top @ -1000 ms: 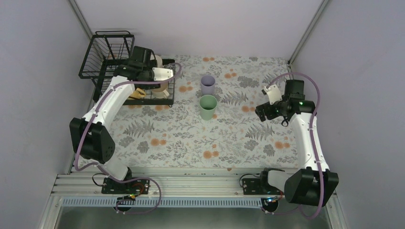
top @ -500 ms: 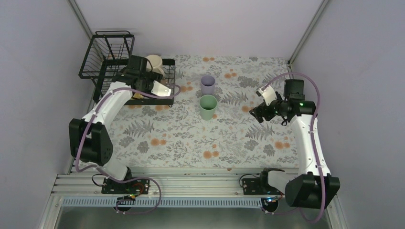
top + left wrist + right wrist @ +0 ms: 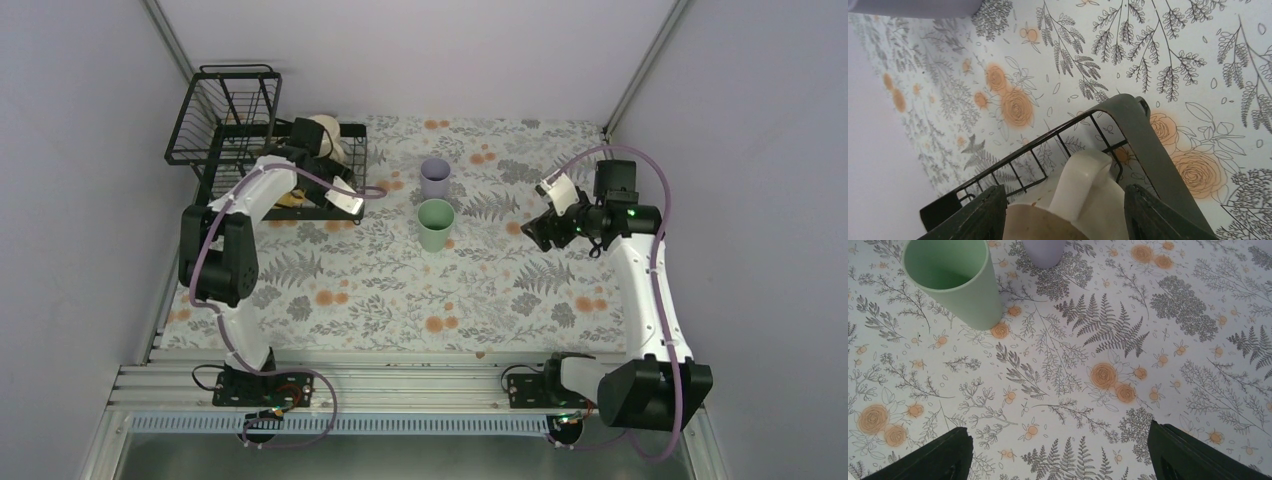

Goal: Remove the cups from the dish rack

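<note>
Cream mug (image 3: 326,131) sits in the rack (image 3: 1140,137), at the end nearest the open cloth (image 3: 1168,340), just inside the rim. L gripper (image 3: 1063,189) is right on it. Its fingers (image 3: 983,215) are apart, one each side of the mug body, with the handle poking fwd between them toward the rim. L wrist view shows no firm contact: pads look just beside the wall, not pressed. Not clamped yet, by my read.

Key relation: mug lies dead ahead of L gripper and centred in the gap. The closing line thus runs across the body, with the handle along the approach axis. I cannot tell whether the mug is upright or tipped; its base is out of frame.

R gripper (image 3: 1059,429) hangs over bare cloth, well apart from the rack, fingers wide, nothing between. Green cup (image 3: 950,282) and lavender cup (image 3: 1044,251) stand upright on the cloth ahead of it, near each other and outside the rack. I count both as unloaded.

Judgement: L arm is far nearer, so this pick is L's. Next move needs a close on the body, then a lift clear of the rim wire before any swing toward the cups. Risk: handle or a finger catching the rim on exit. The arm hides much of the rack, so I cannot say what else it holds.
</note>
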`<state>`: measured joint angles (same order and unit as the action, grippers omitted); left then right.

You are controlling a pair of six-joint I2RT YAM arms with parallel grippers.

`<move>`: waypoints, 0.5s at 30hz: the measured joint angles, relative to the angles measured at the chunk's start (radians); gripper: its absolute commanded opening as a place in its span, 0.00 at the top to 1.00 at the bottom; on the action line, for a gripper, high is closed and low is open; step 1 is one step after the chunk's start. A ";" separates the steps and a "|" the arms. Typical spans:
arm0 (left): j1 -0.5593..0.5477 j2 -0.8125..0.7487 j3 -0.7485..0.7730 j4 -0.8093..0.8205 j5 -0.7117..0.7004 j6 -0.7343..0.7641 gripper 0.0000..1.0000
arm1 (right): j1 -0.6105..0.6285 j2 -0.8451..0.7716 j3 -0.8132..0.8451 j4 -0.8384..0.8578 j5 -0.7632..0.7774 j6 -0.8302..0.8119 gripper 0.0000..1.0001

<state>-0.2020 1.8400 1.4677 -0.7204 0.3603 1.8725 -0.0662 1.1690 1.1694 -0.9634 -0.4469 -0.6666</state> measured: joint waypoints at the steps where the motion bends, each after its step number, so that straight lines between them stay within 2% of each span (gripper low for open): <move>1: 0.000 0.019 0.011 -0.004 0.000 0.007 0.43 | 0.000 0.004 0.001 0.002 0.000 0.001 0.10; 10: 0.004 0.140 0.118 -0.052 -0.015 0.058 0.55 | 0.001 0.011 0.001 0.009 0.007 0.005 0.10; 15: 0.004 0.153 0.147 -0.095 -0.022 0.082 0.60 | 0.001 0.016 0.001 0.014 0.007 0.005 0.10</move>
<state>-0.1982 1.9926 1.6150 -0.8154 0.3382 1.9545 -0.0654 1.1847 1.1702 -0.9497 -0.4400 -0.6613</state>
